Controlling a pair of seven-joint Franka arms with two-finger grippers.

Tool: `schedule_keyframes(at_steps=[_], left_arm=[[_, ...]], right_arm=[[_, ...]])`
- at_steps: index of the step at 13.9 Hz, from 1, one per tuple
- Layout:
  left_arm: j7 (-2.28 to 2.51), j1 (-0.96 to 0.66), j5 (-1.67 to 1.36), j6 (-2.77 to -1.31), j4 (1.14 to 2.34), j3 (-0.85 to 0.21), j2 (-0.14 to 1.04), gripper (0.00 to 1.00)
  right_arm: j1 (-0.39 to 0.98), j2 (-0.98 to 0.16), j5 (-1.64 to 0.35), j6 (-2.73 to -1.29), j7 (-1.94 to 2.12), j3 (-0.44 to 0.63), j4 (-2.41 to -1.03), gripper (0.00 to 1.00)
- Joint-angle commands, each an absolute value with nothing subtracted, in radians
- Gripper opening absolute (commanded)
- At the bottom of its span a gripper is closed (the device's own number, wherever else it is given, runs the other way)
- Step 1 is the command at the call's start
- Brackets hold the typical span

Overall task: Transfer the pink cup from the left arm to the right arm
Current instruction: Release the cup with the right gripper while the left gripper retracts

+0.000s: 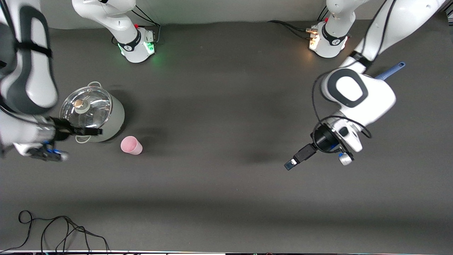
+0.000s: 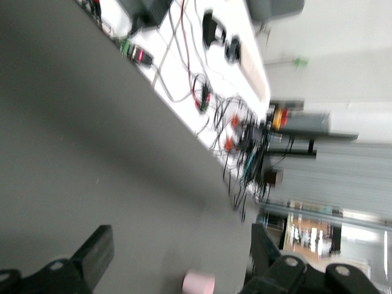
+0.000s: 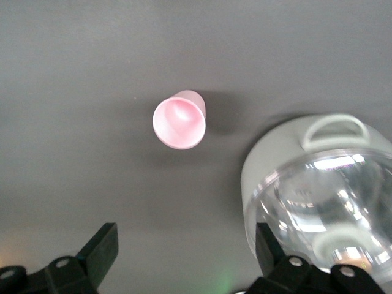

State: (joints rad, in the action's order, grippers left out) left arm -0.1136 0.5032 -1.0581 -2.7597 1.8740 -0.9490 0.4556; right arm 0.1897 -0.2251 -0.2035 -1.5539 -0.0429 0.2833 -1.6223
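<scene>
The pink cup [image 1: 131, 145] stands upright on the dark table, free of both grippers, just nearer to the front camera than the lidded pot [image 1: 92, 114]. My right gripper [image 1: 79, 129] is open and empty, over the pot's near rim and beside the cup. In the right wrist view the cup [image 3: 179, 122] lies ahead of the open right gripper [image 3: 184, 251], with the pot [image 3: 318, 196] beside it. My left gripper [image 1: 292, 162] is open and empty, over bare table toward the left arm's end, pointing toward the cup. The left wrist view shows the cup [image 2: 198, 283] far off between the spread fingers of the left gripper [image 2: 179, 252].
The grey-green pot has a glass lid with a knob [image 1: 78, 103]. A blue handle [image 1: 391, 71] sticks out from under the left arm. Black cables [image 1: 53, 230] lie at the table's front edge toward the right arm's end.
</scene>
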Motion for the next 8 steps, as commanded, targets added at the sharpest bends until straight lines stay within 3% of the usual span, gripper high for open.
schedule_keyframes(at_steps=[1, 5, 8], left_arm=[[0.044, 0.486, -0.881, -2.466, 1.911, -0.800, 0.286, 1.00], [0.049, 0.497, -0.501, -2.033, 1.902, -0.596, 0.135, 1.00], [0.045, 0.500, -0.228, -1.837, 1.812, -0.520, 0.106, 1.00]], right_arm=[[0.299, -0.073, -0.106, -1.519, -0.190, 0.285, -1.658, 0.99], [0.393, 0.027, -0.031, -1.529, -0.270, 0.285, -1.677, 0.99], [0.390, 0.089, -0.037, -1.673, -0.255, 0.290, -1.750, 0.99]])
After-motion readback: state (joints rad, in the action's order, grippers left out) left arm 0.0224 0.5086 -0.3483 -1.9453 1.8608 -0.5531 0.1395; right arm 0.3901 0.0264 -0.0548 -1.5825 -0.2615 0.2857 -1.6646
